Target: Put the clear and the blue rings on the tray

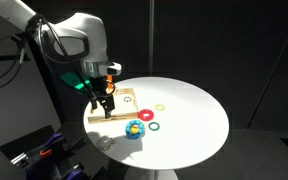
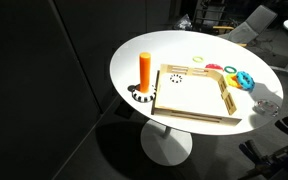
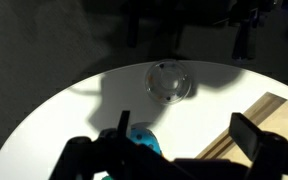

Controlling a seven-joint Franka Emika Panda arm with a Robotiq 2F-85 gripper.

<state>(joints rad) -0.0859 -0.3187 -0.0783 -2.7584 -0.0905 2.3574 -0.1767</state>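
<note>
On the round white table (image 1: 199,105) in an exterior view, the gripper (image 1: 105,110) hangs high over the tray (image 1: 126,108). The blue ring (image 1: 134,131) lies on the table just off the tray's rim.

In an exterior view the orange peg (image 2: 145,68) stands upright at a tray (image 2: 194,97) corner, with the blue ring (image 2: 245,80) beside the opposite side.

In the wrist view the jaws are spread wide and hold nothing. The blue ring (image 3: 144,143) lies on the table, the clear ring (image 3: 169,81) lies apart from it, and the tray (image 3: 271,118) is at the right.

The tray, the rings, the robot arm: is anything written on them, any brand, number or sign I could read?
No readable text in any view.
The tray bears only a cluster of small dark dots, no letters.
The blue ring and the arm show no legible marking.
</note>
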